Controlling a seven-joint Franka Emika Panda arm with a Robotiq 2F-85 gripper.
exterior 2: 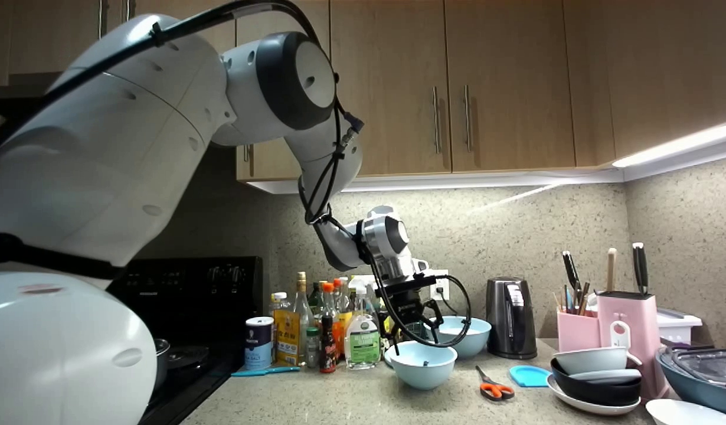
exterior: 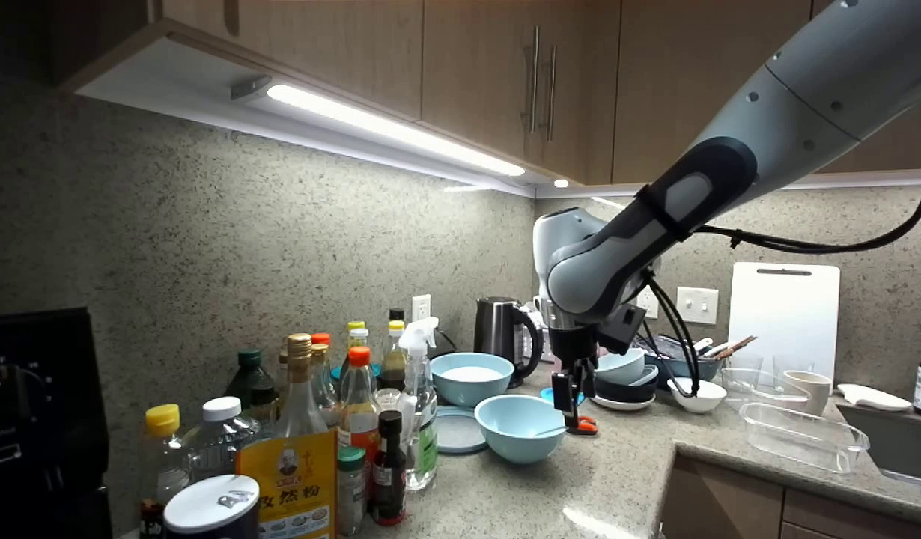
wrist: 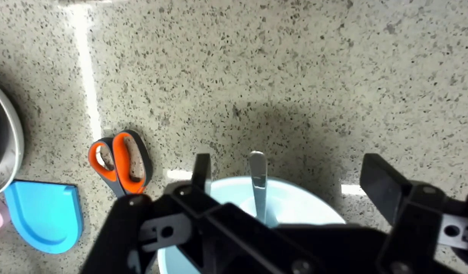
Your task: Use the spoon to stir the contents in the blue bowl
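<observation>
On speckled countertop [exterior: 498, 494], turquoise-blue bowl [exterior: 510, 440] near orange-and-black scissors [wrist: 121, 167]; metal spoon [wrist: 259, 186] (lower end hidden in wrist view) leans on bowl rim, handle showing between wide-spread jaws of gripper [wrist: 286, 167]

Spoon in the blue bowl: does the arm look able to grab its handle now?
Probably yes: the hand is open and the spoon handle sticks out of the blue bowl, between the fingers in the wrist view, with nothing visible blocking it. Depth unclear.
</observation>
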